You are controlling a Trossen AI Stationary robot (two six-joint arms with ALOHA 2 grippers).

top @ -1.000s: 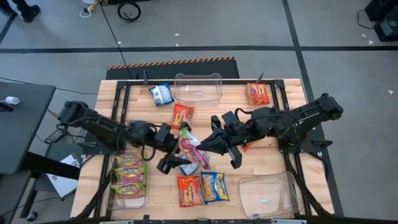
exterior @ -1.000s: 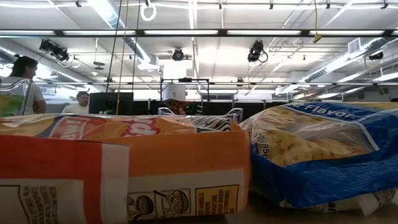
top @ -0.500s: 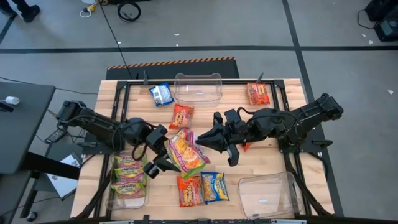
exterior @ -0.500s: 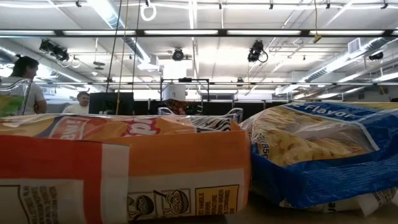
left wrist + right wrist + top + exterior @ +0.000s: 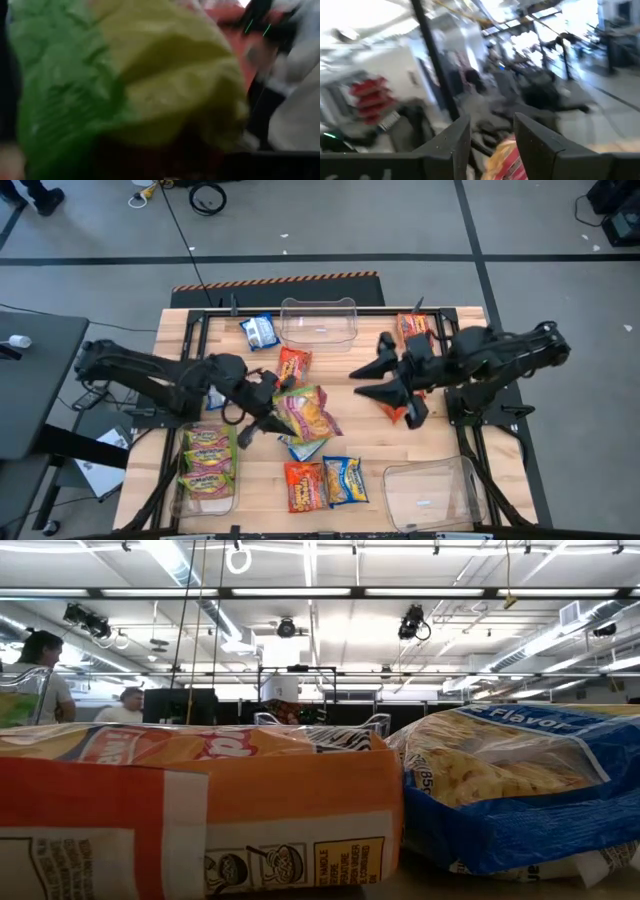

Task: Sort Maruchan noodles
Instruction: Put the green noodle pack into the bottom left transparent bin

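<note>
Seen from above, a wooden table (image 5: 170, 350) carries scattered Maruchan noodles and three clear bins. The landmark here is the green-and-yellow packet (image 5: 305, 412) near the table's middle, its long axis running diagonally from the far-left to the near-right. The left hand (image 5: 262, 408) is just beside this packet's left edge, closed on it; the left wrist view is filled with its green and yellow wrapper. A blue packet (image 5: 303, 447) pokes out just under its near edge.

Beyond the landmark packet lies a red-orange packet (image 5: 292, 366), long axis pointing away toward the far bin (image 5: 318, 323), which looks empty. A blue-white packet (image 5: 260, 331) sits left of that bin.

Nearer than the landmark, a red packet (image 5: 303, 485) and a blue-yellow packet (image 5: 345, 479) lie side by side. To its near-left, a bin (image 5: 208, 502) holds green-pink packets (image 5: 208, 462). To its near-right is an empty bin (image 5: 430, 492).

The right hand (image 5: 375, 380) hovers right of the landmark, fingers partly open, holding nothing. Another red packet (image 5: 414, 330) lies behind it.
</note>
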